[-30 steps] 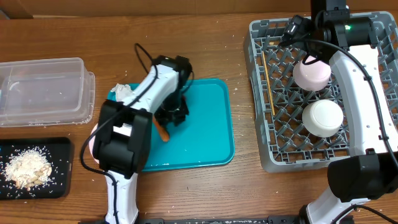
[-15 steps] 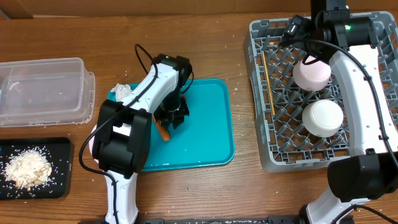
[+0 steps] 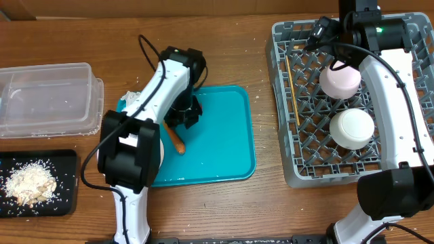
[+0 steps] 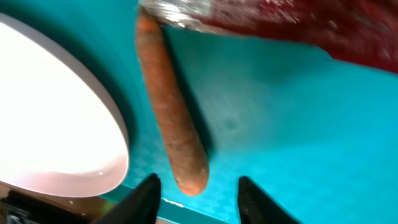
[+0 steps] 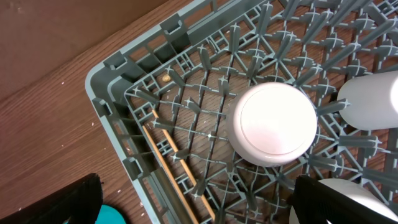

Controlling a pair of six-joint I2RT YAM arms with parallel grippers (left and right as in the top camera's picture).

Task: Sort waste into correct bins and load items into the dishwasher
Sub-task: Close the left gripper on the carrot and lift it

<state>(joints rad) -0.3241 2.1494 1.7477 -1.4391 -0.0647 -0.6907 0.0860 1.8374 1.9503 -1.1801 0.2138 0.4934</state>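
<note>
The orange carrot stick (image 4: pixel 171 118) lies on the teal tray (image 4: pixel 292 137), its near tip below my partly open left gripper (image 4: pixel 198 200). It also shows in the overhead view (image 3: pixel 175 141), just in front of my left gripper (image 3: pixel 182 116). The white plate (image 4: pixel 56 124) is left of the stick and the red wrapper (image 4: pixel 280 22) is beyond it. A white napkin (image 3: pixel 133 99) lies at the tray's far left corner. The grey dish rack (image 3: pixel 288 166) holds two bowls (image 3: pixel 340 79) (image 3: pixel 352 128) and the chopsticks (image 3: pixel 291 88). My right gripper (image 5: pixel 199 211) is open and empty above the rack's far left corner.
A clear plastic tub (image 3: pixel 47 98) stands at the far left. A black tray (image 3: pixel 64 190) in front of it holds beige food scraps (image 3: pixel 28 183). In the right wrist view, upturned white crockery (image 5: pixel 273 121) and the chopsticks (image 5: pixel 174 168) rest on the rack's pegs (image 5: pixel 205 68).
My left gripper has drawn back towards the tray's far side, so more of the carrot stick shows in front of it. The right arm has not moved.
</note>
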